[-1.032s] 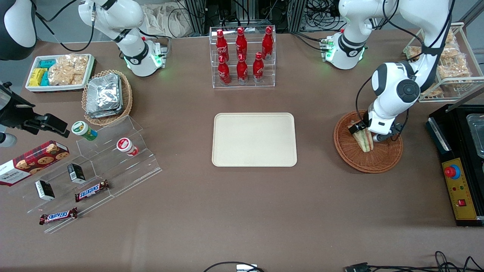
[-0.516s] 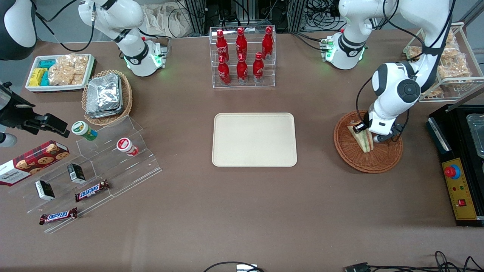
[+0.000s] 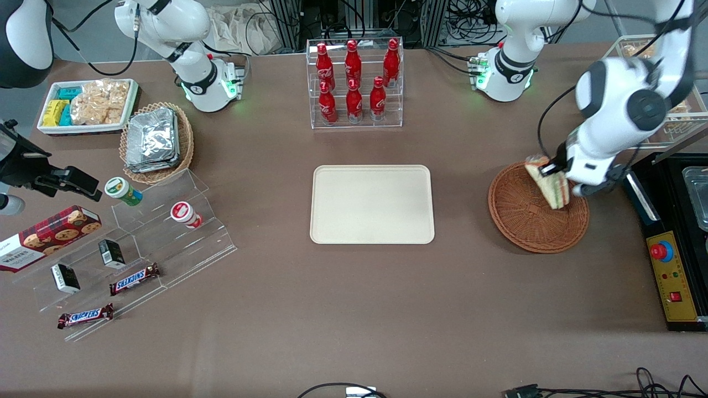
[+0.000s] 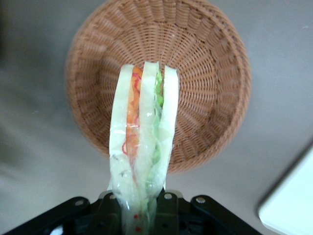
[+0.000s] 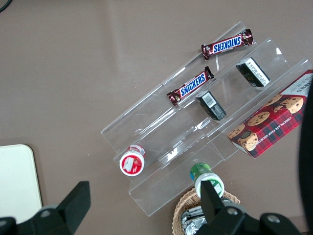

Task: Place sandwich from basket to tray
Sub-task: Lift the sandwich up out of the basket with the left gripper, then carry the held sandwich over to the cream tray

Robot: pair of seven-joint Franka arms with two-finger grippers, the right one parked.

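Change noted: half a second ago my gripper [image 3: 555,178] was low in the basket [image 3: 525,221] with the sandwich [image 3: 548,187] resting on the weave. It has since risen, carrying the sandwich up.

Meaning for the task: pick-up is done, by my reading. Transfer to the tray [image 3: 371,204] is not yet begun.

Finger state: clenched on the sandwich. The wrist view shows the wedge [image 4: 142,142] pinched at its narrow end in the black gripper [image 4: 142,210], the three bread layers fanning away from me.

Sandwich position: held in the air, clear of the basket floor. In the wrist view the basket [image 4: 205,63] sits well below it with nothing left inside.

Sandwich relative to fingers: it projects straight out from between them, edge-on to the wrist camera, filling layers visible, wrapped in clear film.

Tray: bare, at table centre, well apart from the basket, toward the parked arm's end.

Risk assessment: the grip is on one end only, so the wedge may swing or slip in transit.
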